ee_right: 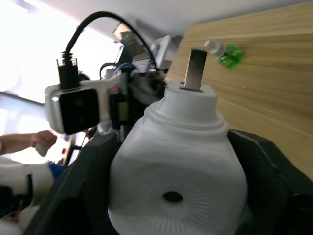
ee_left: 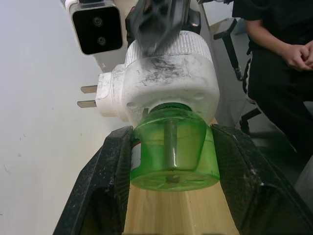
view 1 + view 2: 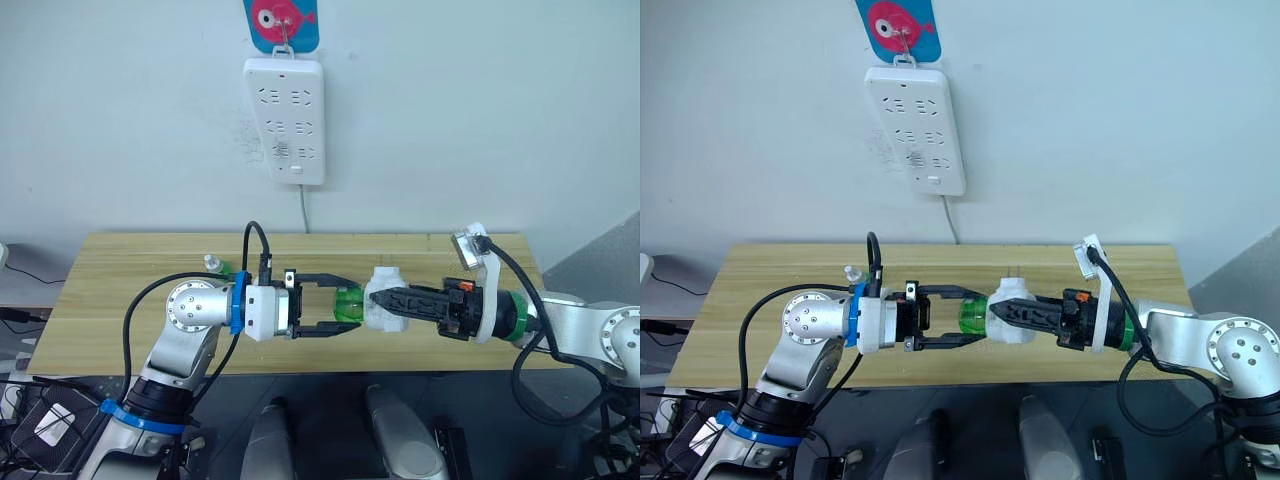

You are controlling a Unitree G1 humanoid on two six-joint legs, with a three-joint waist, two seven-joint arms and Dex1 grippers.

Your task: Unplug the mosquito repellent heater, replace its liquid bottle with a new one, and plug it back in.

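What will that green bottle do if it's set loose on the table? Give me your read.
The green bottle looks like smooth, clear plastic, so probably slippery and light. Its body seems rounded, so on its side it would likely roll across the wooden table. The left gripper straddles it while the right gripper holds the heater, so twisting may slip.

White scuffed heater (image 2: 168, 81), translucent green bottle (image 2: 173, 147), black fingers (image 2: 102, 191)
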